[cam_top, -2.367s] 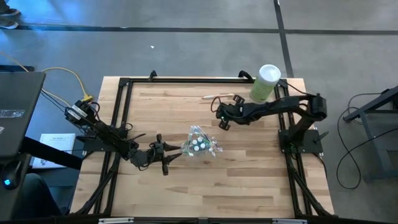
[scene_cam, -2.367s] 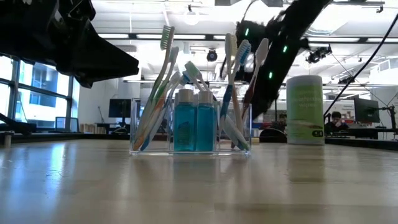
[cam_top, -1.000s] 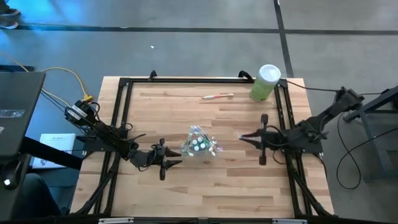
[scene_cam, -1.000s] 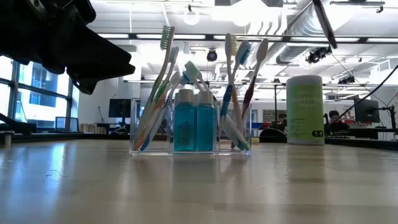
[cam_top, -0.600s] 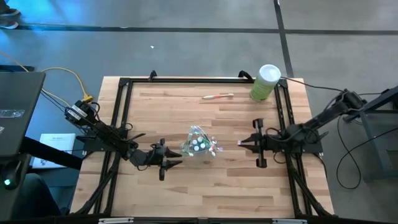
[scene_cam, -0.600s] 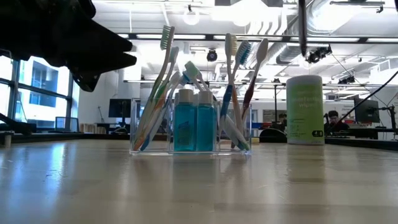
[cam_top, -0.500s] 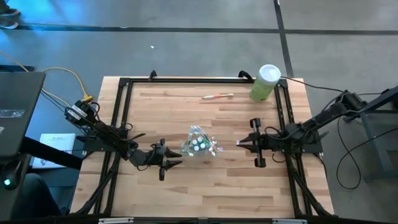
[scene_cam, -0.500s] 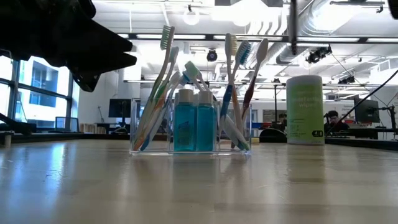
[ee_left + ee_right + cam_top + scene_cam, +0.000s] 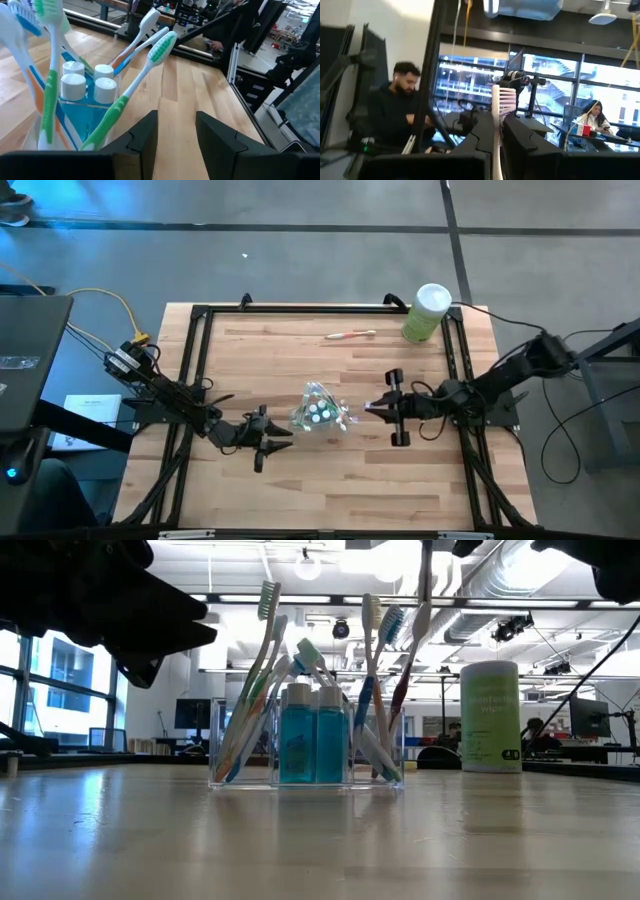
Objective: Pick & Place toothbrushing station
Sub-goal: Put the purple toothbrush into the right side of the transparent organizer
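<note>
Clear cup (image 9: 318,413) of toothbrushes (image 9: 262,680) and blue tubes (image 9: 312,745), mid-table; likely light, rigid, slippery, tip-prone, best gripped by its wall; left gripper (image 9: 272,445) spread beside it; right gripper (image 9: 378,406) pinching a pink toothbrush (image 9: 495,107).

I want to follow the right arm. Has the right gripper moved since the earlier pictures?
Yes. In the high view the right gripper, shut on a toothbrush, has left the green canister and come near the clear cup.
</note>
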Controlling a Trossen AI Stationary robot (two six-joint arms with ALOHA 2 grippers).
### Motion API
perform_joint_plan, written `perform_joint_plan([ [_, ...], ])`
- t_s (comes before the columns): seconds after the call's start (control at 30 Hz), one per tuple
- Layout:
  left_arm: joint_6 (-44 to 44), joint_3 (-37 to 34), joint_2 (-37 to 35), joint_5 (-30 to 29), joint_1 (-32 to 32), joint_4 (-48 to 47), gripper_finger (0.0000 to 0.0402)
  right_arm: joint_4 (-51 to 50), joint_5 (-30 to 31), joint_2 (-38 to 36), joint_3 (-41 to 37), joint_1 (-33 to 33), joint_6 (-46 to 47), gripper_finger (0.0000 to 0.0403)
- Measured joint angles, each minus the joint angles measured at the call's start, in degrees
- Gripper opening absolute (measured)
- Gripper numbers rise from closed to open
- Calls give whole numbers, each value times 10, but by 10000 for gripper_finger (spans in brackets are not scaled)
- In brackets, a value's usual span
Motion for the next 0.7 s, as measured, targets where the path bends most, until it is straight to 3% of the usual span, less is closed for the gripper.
perform_joint_plan([
  [0.17, 0, 0, 0, 0, 0, -2, 129, 63, 0, 22, 0, 0, 6, 9],
  [0.6, 0, 0, 0, 0, 0, -2, 129, 71, 11, 25, 0, -21, 5, 9],
  [0.7, 0, 0, 0, 0, 0, -2, 129, 74, -18, 45, 0, -42, 23, 9],
])
